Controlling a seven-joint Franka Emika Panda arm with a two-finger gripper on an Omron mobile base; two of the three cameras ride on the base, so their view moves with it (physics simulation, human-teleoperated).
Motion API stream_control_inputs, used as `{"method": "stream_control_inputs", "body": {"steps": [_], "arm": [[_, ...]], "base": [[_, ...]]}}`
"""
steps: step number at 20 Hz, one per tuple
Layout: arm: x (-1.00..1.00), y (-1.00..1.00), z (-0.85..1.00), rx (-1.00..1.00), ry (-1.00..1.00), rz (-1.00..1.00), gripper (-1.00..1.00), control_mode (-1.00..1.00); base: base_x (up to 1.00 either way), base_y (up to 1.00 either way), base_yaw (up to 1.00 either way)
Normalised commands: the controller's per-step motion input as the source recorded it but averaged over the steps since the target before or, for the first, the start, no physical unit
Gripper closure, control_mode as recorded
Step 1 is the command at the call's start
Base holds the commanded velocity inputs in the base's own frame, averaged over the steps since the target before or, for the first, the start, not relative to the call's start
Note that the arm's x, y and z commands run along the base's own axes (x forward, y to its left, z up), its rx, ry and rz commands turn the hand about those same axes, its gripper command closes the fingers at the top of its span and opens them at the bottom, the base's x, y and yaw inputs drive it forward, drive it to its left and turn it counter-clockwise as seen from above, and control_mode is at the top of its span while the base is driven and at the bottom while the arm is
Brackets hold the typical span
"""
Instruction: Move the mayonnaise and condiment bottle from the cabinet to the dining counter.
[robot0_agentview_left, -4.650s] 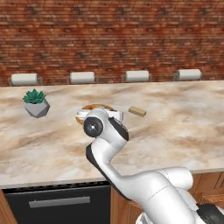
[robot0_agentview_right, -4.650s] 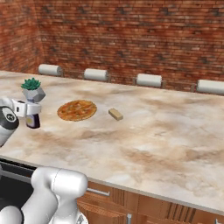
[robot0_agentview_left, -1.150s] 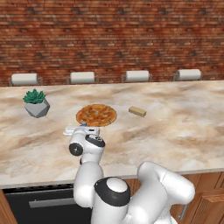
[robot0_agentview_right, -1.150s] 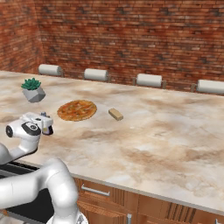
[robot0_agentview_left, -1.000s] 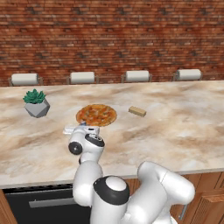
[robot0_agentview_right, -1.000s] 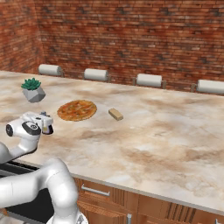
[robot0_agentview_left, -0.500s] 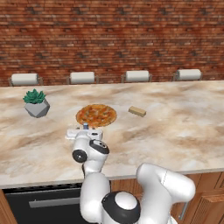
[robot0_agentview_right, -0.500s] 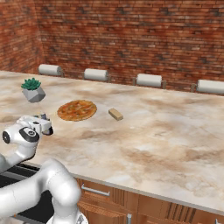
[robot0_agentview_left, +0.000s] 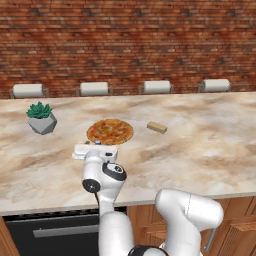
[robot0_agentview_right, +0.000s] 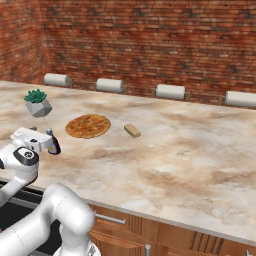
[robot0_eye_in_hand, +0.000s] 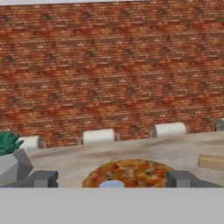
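On the dining counter (robot0_agentview_left: 200, 150) (robot0_agentview_right: 175, 160), just in front of a pizza, stands a small container (robot0_agentview_right: 53, 145) with a dark body and a pale blue round top (robot0_eye_in_hand: 111, 184). It is too small to tell whether it is the mayonnaise or the condiment bottle. My gripper (robot0_eye_in_hand: 111, 179) (robot0_agentview_right: 50, 142) is low over the counter near its front edge and is open. Its two dark fingertips (robot0_eye_in_hand: 43, 178) stand well apart on either side of the container, not touching it. The white hand (robot0_agentview_left: 95, 150) hides most of the container in the left base view. Wooden cabinets are in view under the counter.
A pizza (robot0_agentview_left: 110, 131) (robot0_agentview_right: 88, 125) lies just beyond the gripper. A potted plant (robot0_agentview_left: 41, 117) (robot0_agentview_right: 38, 103) stands to its left and a small tan block (robot0_agentview_left: 156, 127) (robot0_agentview_right: 132, 130) to its right. Stool backs (robot0_agentview_left: 95, 88) line the far edge, below a brick wall.
The fingers are still wide open around the small container, which still stands free on the counter. The arm has shifted slightly; the views have not moved.
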Motion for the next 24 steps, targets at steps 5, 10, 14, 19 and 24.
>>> {"method": "stream_control_inputs", "body": {"steps": [5, 10, 14, 19, 24], "arm": [[-0.19, 0.20, 1.00, 0.04, -0.05, 0.00, -1.00, -1.00], [-0.30, 0.04, 1.00, 0.03, 0.01, 0.00, -1.00, -1.00], [-0.44, -0.10, 1.00, 0.07, 0.17, -0.01, -1.00, -1.00], [-0.57, -0.47, 0.81, 0.11, 0.26, -0.06, -1.00, -1.00], [-0.63, -0.67, 0.64, 0.11, 0.31, -0.09, -1.00, -1.00]], "base": [[0.00, 0.00, 0.00], [0.00, 0.00, 0.00], [0.00, 0.00, 0.00], [0.00, 0.00, 0.00], [0.00, 0.00, 0.00]]}}
